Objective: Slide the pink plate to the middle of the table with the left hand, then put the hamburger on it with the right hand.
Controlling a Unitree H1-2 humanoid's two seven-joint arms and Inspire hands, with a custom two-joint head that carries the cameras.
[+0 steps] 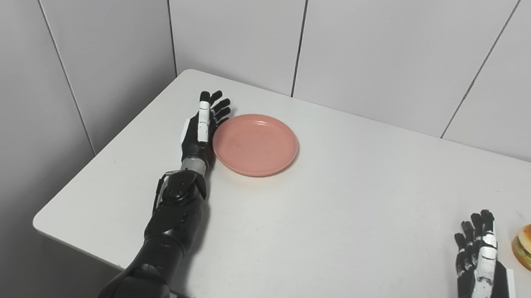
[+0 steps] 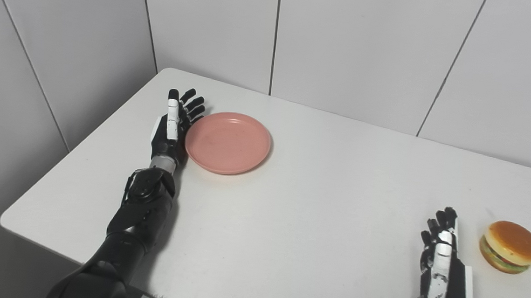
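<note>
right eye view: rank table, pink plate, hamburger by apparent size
1. table, by far the largest.
2. pink plate.
3. hamburger, smallest, though it lies nearer the camera than the plate, so the true gap is likely wider.

No text, label, brand, number or sign can be read anywhere in either view, near or far.

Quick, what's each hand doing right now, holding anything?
Left hand: open, fingers straight, beside the plate.
Right hand: open, empty, near the hamburger.
</note>
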